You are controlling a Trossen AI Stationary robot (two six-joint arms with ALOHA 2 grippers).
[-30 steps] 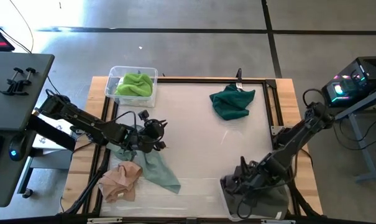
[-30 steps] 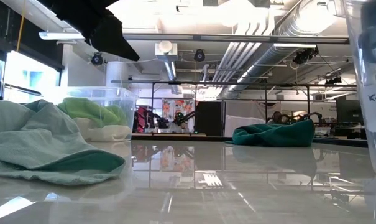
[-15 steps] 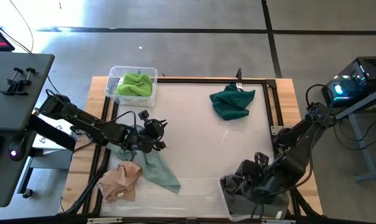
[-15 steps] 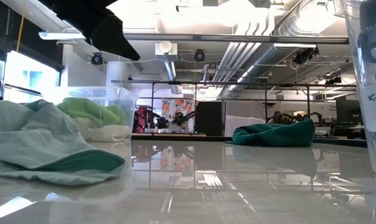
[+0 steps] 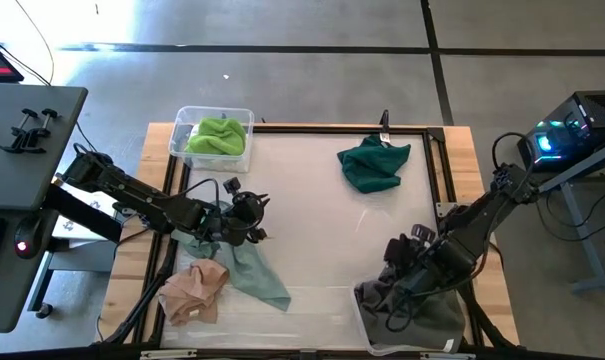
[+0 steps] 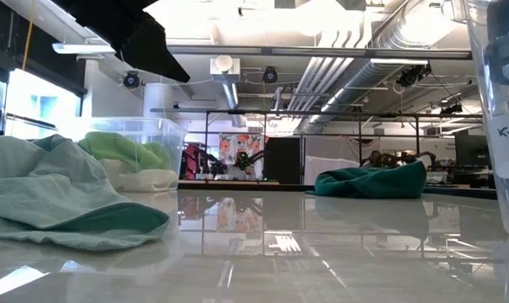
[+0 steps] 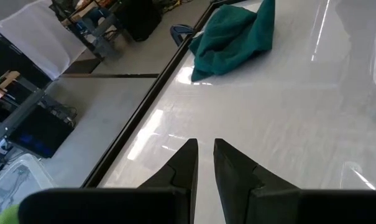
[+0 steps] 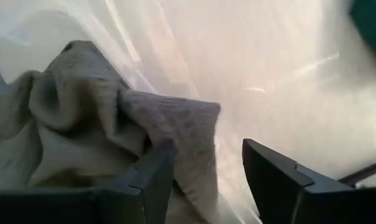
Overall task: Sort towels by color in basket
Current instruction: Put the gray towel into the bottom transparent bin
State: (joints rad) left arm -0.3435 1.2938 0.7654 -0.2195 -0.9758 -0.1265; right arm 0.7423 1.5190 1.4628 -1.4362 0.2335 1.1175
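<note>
My right gripper (image 5: 400,262) (image 8: 206,171) stands open just above the far left corner of a clear basket (image 5: 452,340) at the table's near right. Grey towels (image 5: 382,300) (image 8: 82,124) lie bunched in this basket, one fold beside one finger. My left gripper (image 5: 260,218) (image 7: 205,155) is shut and has nothing between its fingers. It hovers over the far end of a pale mint towel (image 5: 254,272) (image 6: 60,194) spread on the table. A peach towel (image 5: 194,290) lies near left and a dark teal towel (image 5: 372,165) (image 6: 372,181) far right. My right gripper's fingers stand apart, slanting down from the far side over the grey towel's raised fold (image 8: 194,121). That fold lies close behind one finger (image 8: 153,177). Whether it touches the finger, I cannot tell. My left gripper touches nothing that shows.
A second clear basket (image 5: 182,125) (image 6: 166,139) at the far left corner holds a lime green towel (image 5: 220,135) (image 6: 119,147) on top of a white one (image 6: 140,178). A dark frame (image 5: 437,170) borders the mat. The middle of the mat (image 5: 322,230) is bare.
My right gripper has opened and let go of the grey towel. It has risen out of the near right basket and drawn a little toward the far edge. The grey towel has stayed in the basket.
</note>
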